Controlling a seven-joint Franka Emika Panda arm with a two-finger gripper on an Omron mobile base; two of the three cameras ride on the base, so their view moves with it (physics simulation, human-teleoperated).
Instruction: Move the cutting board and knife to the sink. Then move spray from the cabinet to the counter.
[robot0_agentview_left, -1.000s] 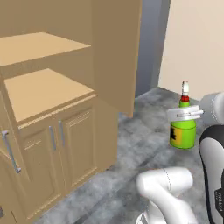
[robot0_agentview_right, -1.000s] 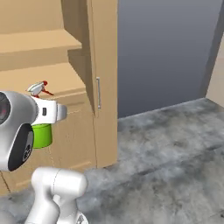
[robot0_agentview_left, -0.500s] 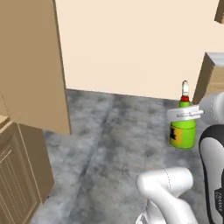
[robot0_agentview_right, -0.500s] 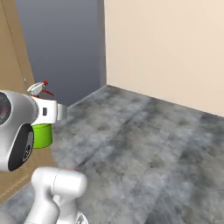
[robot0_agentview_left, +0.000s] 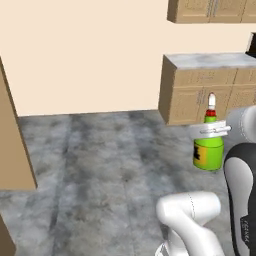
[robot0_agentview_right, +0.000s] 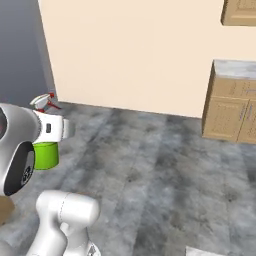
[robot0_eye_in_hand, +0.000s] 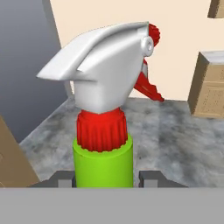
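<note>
Gripping spray (robot0_eye_in_hand: 103, 164) upright, end effector (robot0_eye_in_hand: 105, 179) half-closed round its neck.

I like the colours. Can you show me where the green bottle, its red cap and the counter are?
spray (robot0_agentview_left: 208, 154), left base view, green body.
red cap (robot0_eye_in_hand: 101, 130), hand view, ribbed collar.
counter (robot0_agentview_left: 210, 60), left base view, marble top.

White arm, dark joints, my own body.
Glossy rounded white links behind my claw (robot0_eye_in_hand: 105, 180), black joint band with small grey lettering, two small dark grey fingertips.
</note>
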